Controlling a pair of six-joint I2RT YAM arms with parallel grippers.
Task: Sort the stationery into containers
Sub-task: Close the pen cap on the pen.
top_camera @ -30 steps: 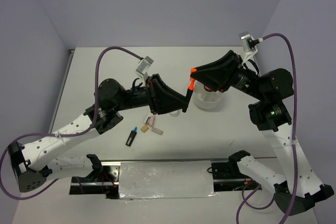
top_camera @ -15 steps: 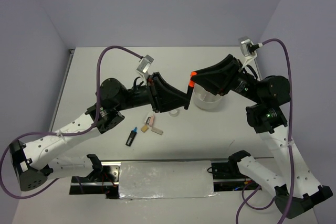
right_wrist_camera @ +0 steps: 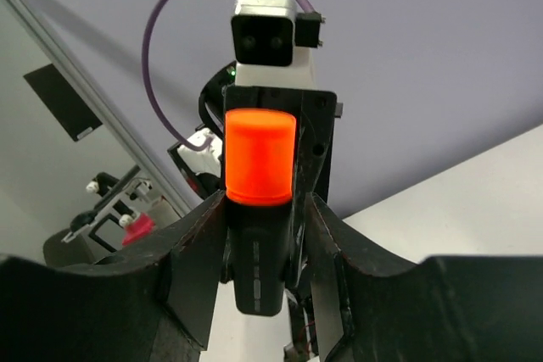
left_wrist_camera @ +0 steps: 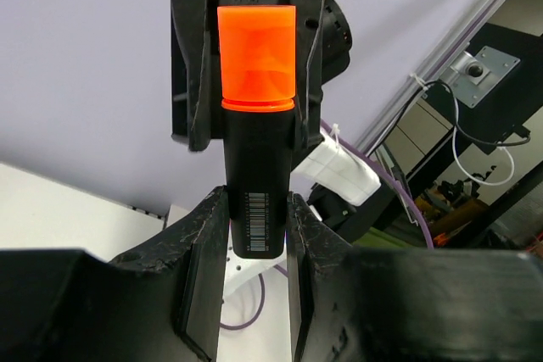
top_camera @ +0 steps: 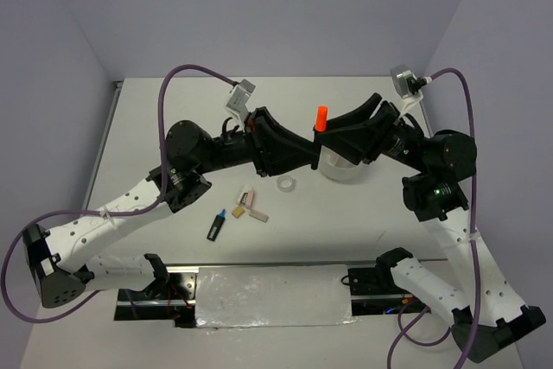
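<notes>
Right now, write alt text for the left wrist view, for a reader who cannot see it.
A black marker with an orange cap stands upright at centre frame, clamped low on its barrel by the left hand. The right hand faces the camera, its fingers flanking the cap, against a lilac wall.

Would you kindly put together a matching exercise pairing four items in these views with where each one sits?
1. orange-capped marker
2. blue-tipped marker
3. clear tape ring
4. white tub

A. lying flat, leftmost of the loose items
B. raised off the table, cap up
C. rightmost, standing on the table
D. flat on the table, just left of the tub

Pairs: 1-B, 2-A, 3-D, 4-C
</notes>
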